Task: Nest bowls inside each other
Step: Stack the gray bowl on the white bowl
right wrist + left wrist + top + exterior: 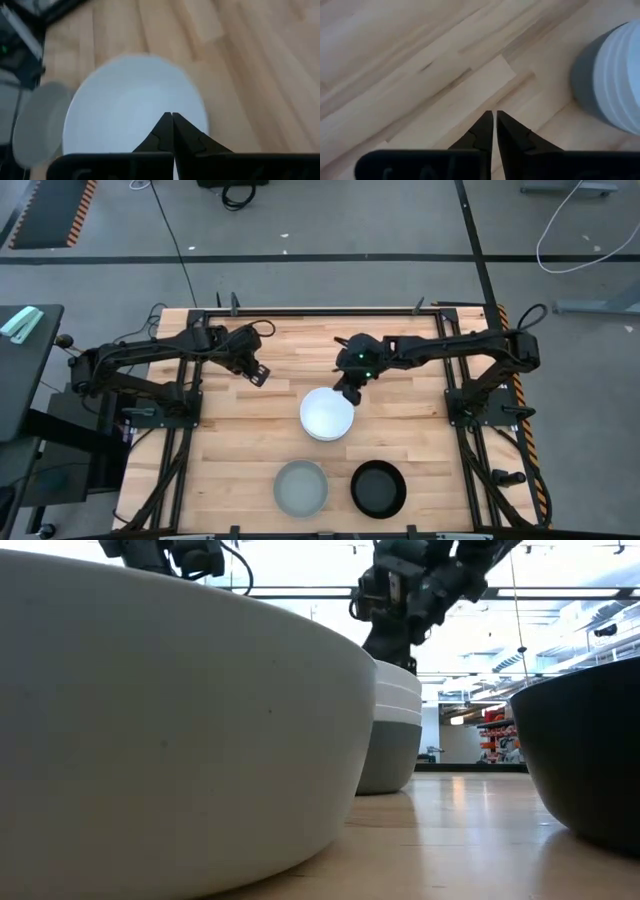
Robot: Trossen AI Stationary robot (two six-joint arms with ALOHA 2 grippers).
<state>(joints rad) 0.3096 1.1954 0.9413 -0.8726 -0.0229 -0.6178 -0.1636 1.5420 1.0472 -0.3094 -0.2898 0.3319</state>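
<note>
**Right gripper sat closest to the bowl stack**

A stack of bowls [327,415] stood near the middle of the wooden table [230,450]. It had a white bowl on top, and a grey bowl showed under it in the low view. How many bowls were in the stack was hard to tell.

The right gripper [349,394] hung just beside the far rim of the stack. Its fingers were pressed together and held nothing. In its wrist view the white bowl lay right under the fingertips.

The left gripper [257,374] was farther from the stack, out past its far left side. Its fingers had only a thin gap between them and pinched nothing.

Two more bowls sat on the near side of the stack. The light grey bowl [301,487] was to the near left, and the black bowl [379,488] was to the near right. Both were apart from the stack and from each other.

Those two bowls probably still had to go in. The right gripper was nearer to both, and the black bowl looked like the easier reach
</note>
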